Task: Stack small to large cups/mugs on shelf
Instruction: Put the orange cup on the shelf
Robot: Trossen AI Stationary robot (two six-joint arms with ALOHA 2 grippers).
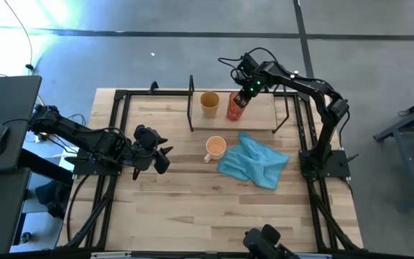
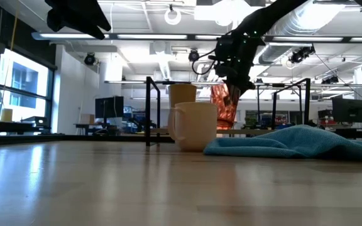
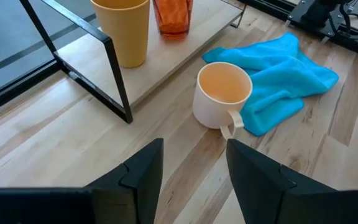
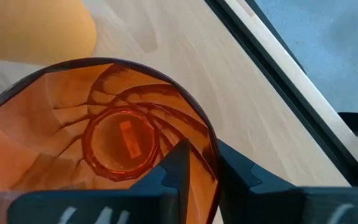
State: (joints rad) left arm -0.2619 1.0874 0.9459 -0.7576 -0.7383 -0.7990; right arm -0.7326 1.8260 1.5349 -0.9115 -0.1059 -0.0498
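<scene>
The red patterned cup (image 1: 236,106) stands on the shelf's wooden board (image 1: 259,122), beside the mustard-yellow cup (image 1: 209,103), which rests upright on the same board. My right gripper (image 4: 202,150) comes from the far right and is shut on the red cup's rim. The light orange mug (image 1: 215,148) sits upright on the table in front of the shelf, handle toward the near edge. My left gripper (image 3: 194,165) hovers open over the table, left of the mug, and shows high up in the low view (image 2: 74,16). My right gripper pinches the red cup's wall at the rim (image 4: 211,144), one finger (image 4: 176,167) inside the cup and the other (image 4: 244,173) outside. It comes from above, pointing down. The cup's base (image 3: 173,31) is on the shelf board, and the cup is about upright.
A crumpled blue cloth (image 1: 256,162) lies on the table right of the mug, touching it. Thin black shelf rods (image 3: 114,68) rise at the board's left end, between my left gripper and the yellow cup. Black arm frames (image 1: 113,129) run along both table sides.
</scene>
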